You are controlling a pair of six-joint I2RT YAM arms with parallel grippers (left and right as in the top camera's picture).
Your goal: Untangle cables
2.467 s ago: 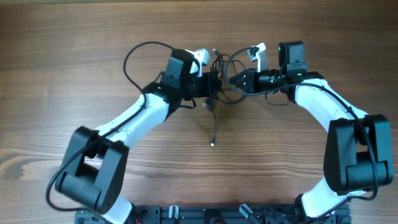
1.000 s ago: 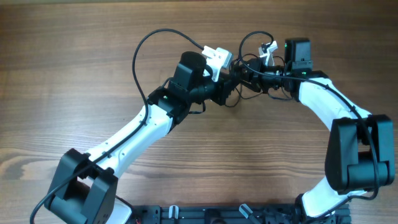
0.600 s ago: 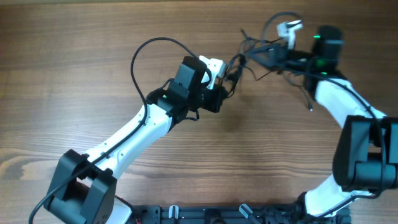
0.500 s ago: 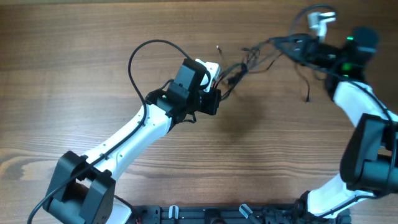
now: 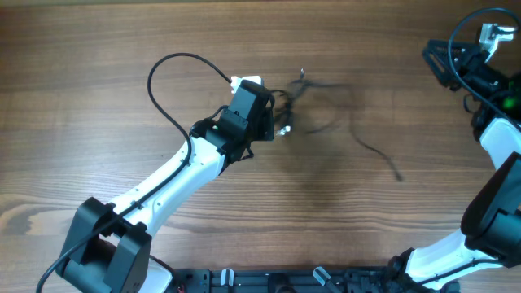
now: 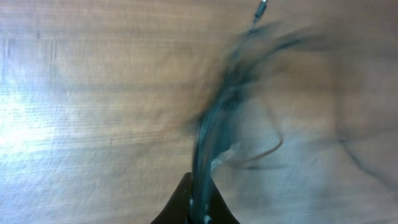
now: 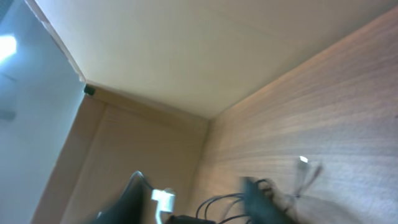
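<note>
Wood-grain bench (image 5: 122, 49) everywhere, with a beige wall (image 7: 186, 50) showing in the right wrist view. Left fingers (image 5: 275, 120) are pinched tight on the cables (image 6: 227, 87), which trail off, blurry, toward the right fingers (image 5: 444, 61) but end well short of them. The right fingers are spread.

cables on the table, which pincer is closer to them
Left. The left pincer is shut on one end of the cables. The right pincer is far off at the right edge of the overhead view, touching no strand.
</note>
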